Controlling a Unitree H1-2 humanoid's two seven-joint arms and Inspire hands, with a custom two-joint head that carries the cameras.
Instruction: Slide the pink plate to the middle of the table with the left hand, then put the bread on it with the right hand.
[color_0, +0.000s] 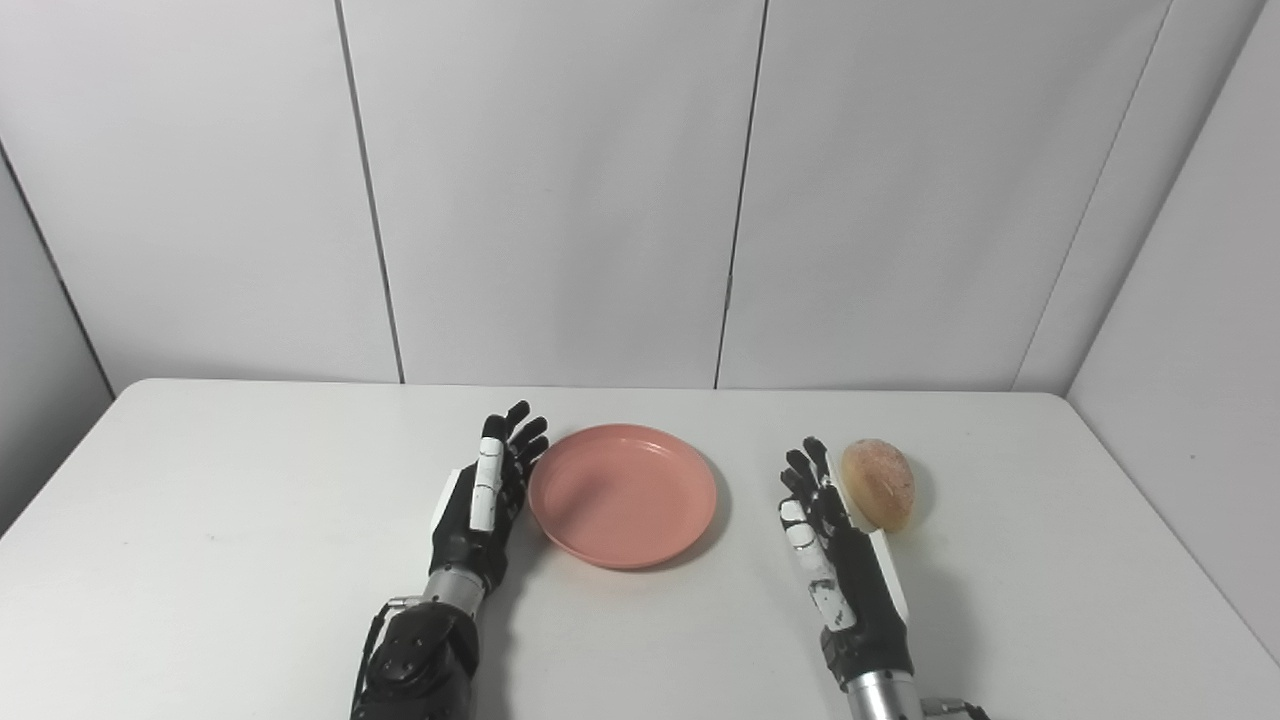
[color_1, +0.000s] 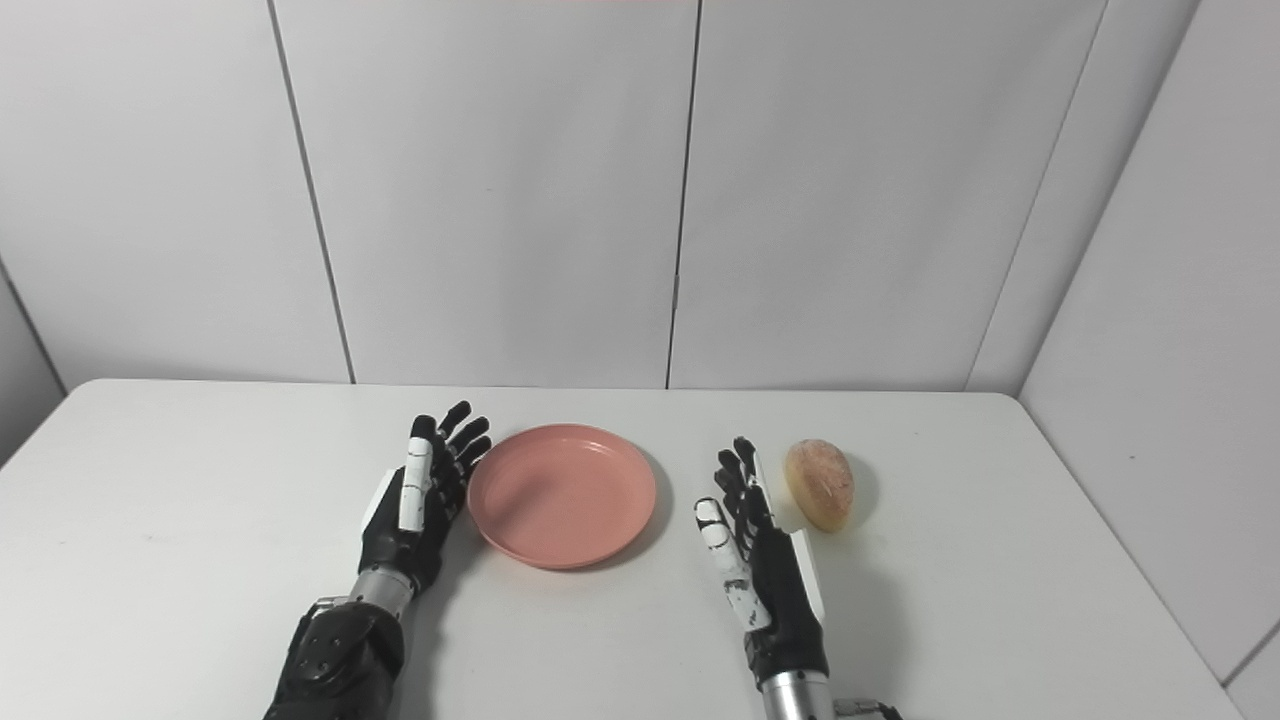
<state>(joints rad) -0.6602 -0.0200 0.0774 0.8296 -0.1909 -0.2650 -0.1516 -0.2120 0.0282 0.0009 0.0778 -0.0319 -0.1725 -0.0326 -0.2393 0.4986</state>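
The plate (color_0: 622, 495) lies on the table (color_0: 200, 520) near its middle, before the wall panels (color_0: 560, 190). My left hand (color_0: 487, 500) stands on edge just left of the plate, at its rim, fingers apart and pointing away from me. The bread (color_0: 878, 484) lies on the table right of the plate, well apart from it. My right hand (color_0: 835, 560) stands between plate and bread, just beside the bread, fingers spread, holding nothing.

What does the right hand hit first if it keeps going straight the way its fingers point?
Probably nothing: the right hand points toward the table's far edge, with the bread just to its right and the pink plate to its left. Depth is uncertain.
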